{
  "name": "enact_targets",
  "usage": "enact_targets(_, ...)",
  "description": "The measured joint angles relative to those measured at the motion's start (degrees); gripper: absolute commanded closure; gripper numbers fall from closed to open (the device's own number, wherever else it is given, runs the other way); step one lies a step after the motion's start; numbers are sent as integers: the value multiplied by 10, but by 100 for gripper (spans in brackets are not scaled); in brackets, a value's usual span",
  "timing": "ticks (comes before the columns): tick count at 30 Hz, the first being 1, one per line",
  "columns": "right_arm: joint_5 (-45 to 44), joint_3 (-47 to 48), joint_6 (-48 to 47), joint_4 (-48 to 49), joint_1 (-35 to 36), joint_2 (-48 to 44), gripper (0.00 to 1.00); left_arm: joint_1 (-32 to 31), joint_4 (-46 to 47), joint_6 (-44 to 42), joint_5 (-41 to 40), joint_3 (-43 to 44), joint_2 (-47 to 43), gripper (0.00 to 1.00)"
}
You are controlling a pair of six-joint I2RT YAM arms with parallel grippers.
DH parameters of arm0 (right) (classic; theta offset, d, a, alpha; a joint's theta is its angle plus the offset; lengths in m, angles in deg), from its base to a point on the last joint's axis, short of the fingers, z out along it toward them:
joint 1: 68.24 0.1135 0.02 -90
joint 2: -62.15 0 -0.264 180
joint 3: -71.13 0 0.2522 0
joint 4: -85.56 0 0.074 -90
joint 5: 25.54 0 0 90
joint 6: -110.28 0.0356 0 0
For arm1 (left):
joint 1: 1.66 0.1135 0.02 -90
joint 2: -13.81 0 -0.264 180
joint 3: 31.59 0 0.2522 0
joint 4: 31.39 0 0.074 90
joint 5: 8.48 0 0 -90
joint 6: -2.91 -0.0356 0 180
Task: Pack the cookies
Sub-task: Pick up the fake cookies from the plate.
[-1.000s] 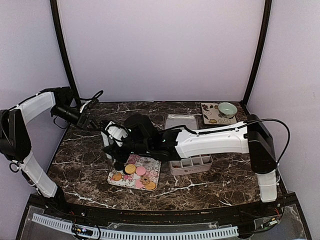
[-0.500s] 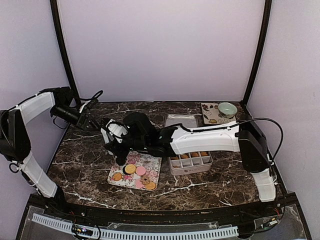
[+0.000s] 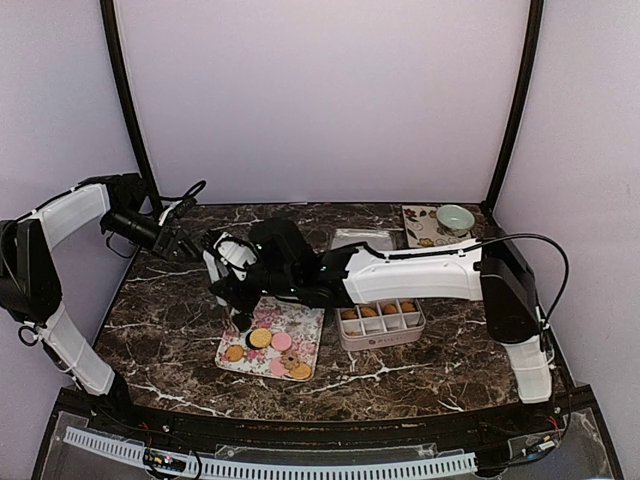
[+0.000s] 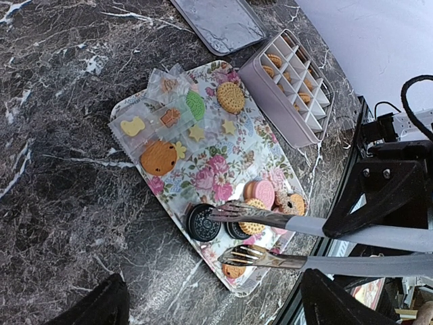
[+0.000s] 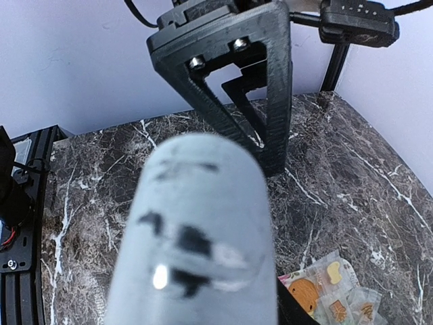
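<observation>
Most cookies point(image 4: 231, 97) lie on the floral tray point(image 4: 215, 168) on the counter point(image 4: 61, 135). Others fill part of the compartment box point(image 4: 270, 101) just right of the tray. The right fingers point(image 4: 362, 210) are clenched on the tongs point(image 4: 260, 217), whose 2 tips hang over the tray by 2 dark cookies. The left fingers point(image 4: 101, 305) are spread wide and empty, back-left of the tray.

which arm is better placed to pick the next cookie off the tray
Right: the right pincer holds the tongs, tips over the cookies on the floral tray; the left pincer hangs open, away from it.
</observation>
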Motion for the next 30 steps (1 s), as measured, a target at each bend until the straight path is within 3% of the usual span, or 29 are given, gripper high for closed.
enact_targets(23, 41, 0, 31, 15, -29, -11, 50, 0, -1, -3, 0, 0, 0, 10)
enact_targets(30, 45, -1, 35, 17, -29, -11, 61, 0, -1, -4, 0, 0, 0, 10)
